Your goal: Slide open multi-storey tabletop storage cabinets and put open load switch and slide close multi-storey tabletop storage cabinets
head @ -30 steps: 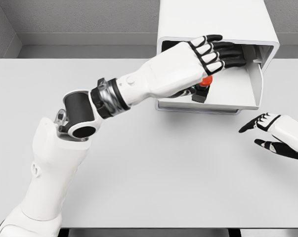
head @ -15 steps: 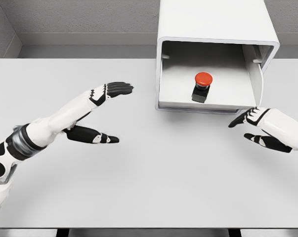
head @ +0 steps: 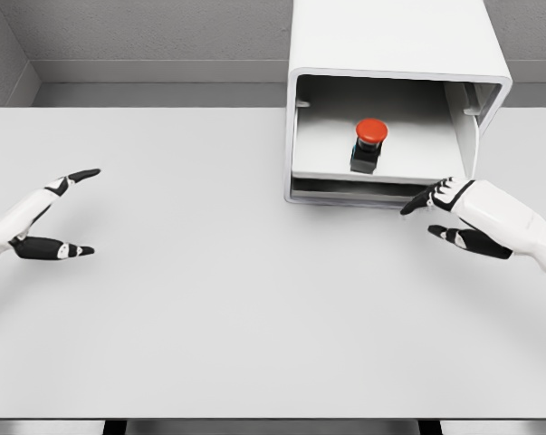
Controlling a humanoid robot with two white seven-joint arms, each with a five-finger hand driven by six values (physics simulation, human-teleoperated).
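Switch (head: 369, 145) is sitting inside the cabinet (head: 390, 41), red button cap up on its dark base, parked on the pulled-out white tray (head: 327, 154) at about one o'clock from the table's middle. So the open-and-load part is looking done from here: the cabinet front is gaping, the tray is showing under the upper shell, and the switch is standing upright on it, touching neither side wall.

Right hand (head: 454, 213) is hovering at three o'clock, just beside the tray's lower front edge at the cabinet's right corner. Its fingers are lying spread and relaxed, dark fingertips (head: 410, 208) pointing toward the tray lip, thumb reaching out below, and it is gripping nothing. Whether a fingertip is actually touching the tray front, I cannot tell; it is reading as very near.

Left hand (head: 46, 217) is hanging out at nine o'clock, well apart from the cabinet, over the bare white table (head: 254, 317). It is open too, index finger stretching up and thumb lying flat, holding nothing.

What is remaining, by my reading, is the closing: the tray is needing a push back toward twelve o'clock until it is sitting flush. The right hand is looking best placed for that shove, and the switch is standing free, so a rough push is risking tipping it.
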